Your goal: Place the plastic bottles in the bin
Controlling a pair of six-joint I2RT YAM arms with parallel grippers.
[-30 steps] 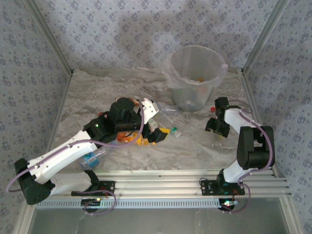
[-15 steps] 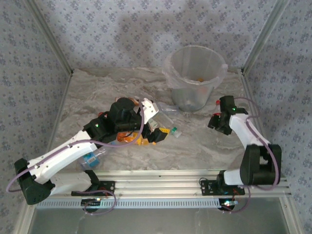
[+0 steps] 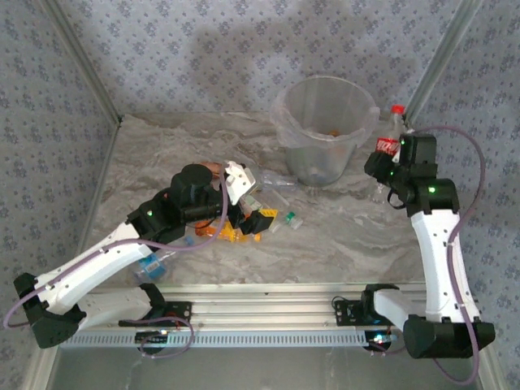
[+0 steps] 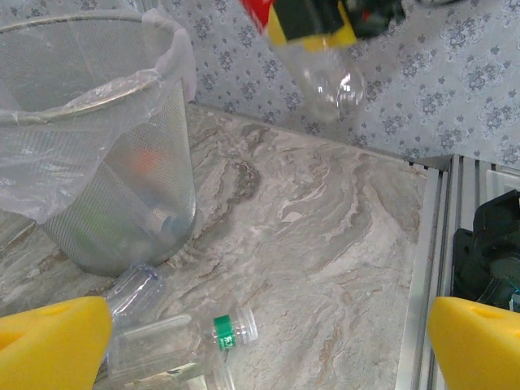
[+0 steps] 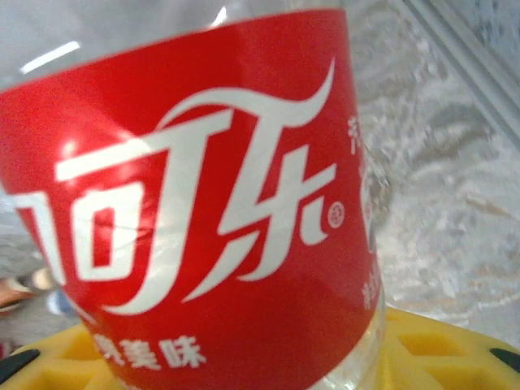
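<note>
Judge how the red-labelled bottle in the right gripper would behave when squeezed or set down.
The red-labelled bottle is probably light: its clear base looks empty from the left wrist view. Its glossy label may slip in the right gripper. Being round, it would likely roll if laid down.

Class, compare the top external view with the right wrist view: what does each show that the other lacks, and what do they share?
Top external: the bin, the heap of loose bottles, and the red cap of the red-labelled bottle, aloft beside the bin. Right wrist: the label's white lettering up close, with yellow pads beneath. Shared: that bottle, gripped in the right arm's jaws.
</note>
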